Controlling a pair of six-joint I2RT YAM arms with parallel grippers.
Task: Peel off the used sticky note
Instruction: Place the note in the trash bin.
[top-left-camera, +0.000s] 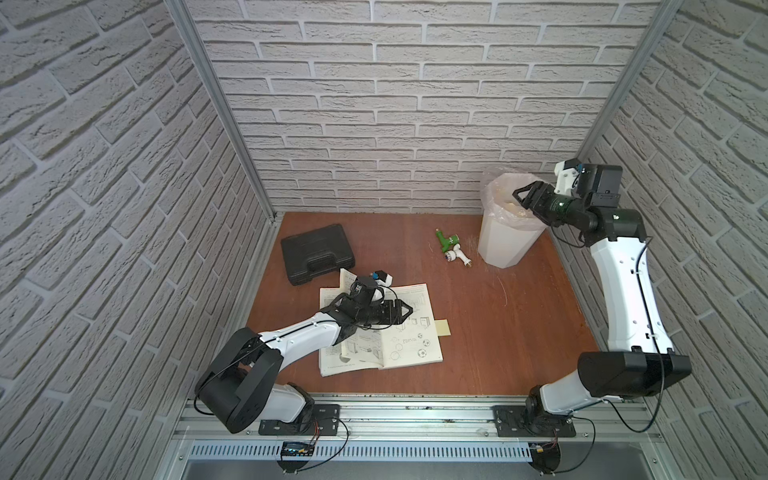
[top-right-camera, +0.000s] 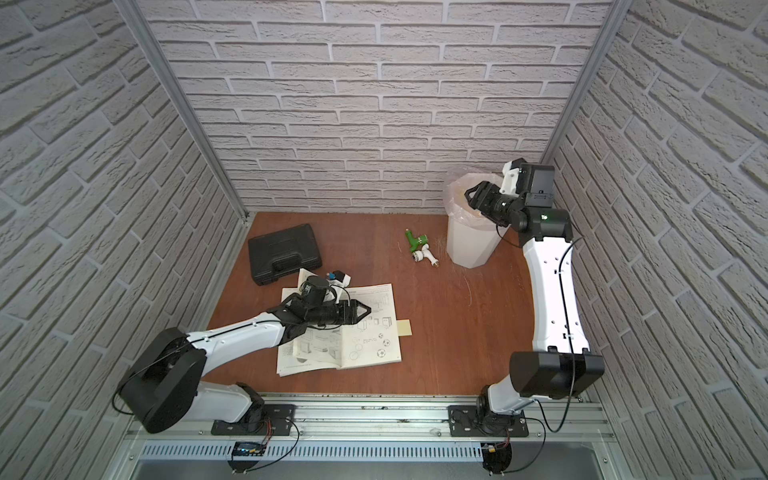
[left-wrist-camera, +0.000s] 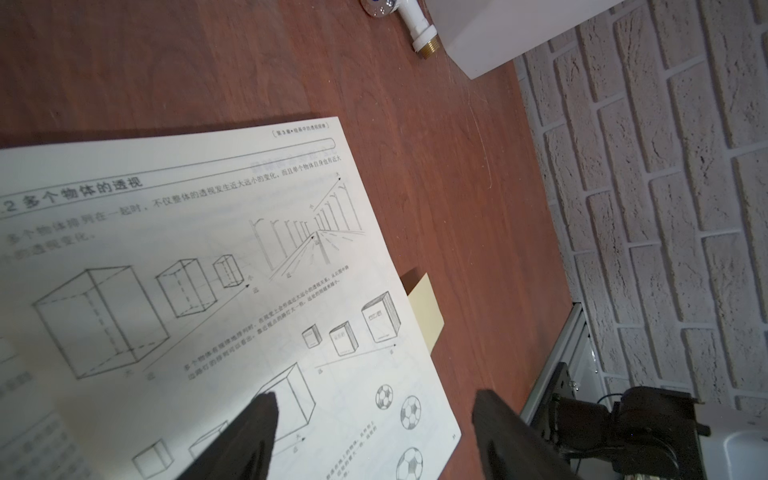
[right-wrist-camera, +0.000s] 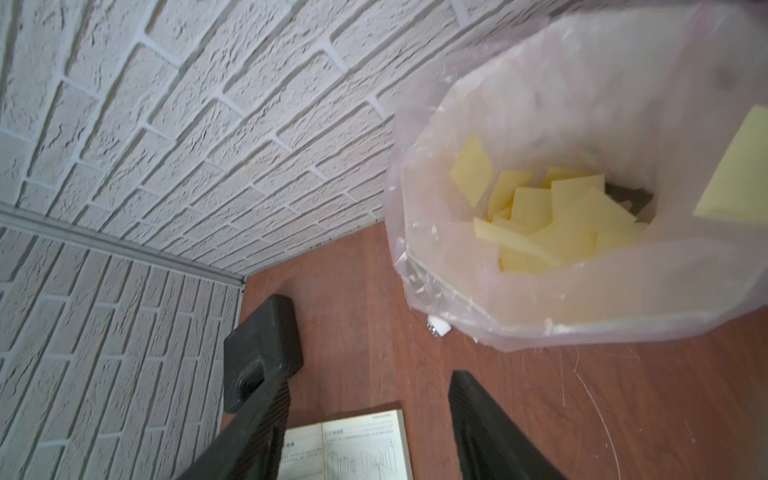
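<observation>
Note juts from book edge just beyond my empty, parted left fingers; right fingers parted, empty, over bin.

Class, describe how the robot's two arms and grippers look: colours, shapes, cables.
The left arm and right arm have white shells with black joints. A thin black cable runs along each. The left gripper and right gripper are black, with two tapered fingers.

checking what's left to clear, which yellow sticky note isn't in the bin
The sticky note poking out from under the open book's page edge; the other yellow notes are all in the bag-lined bin.
</observation>
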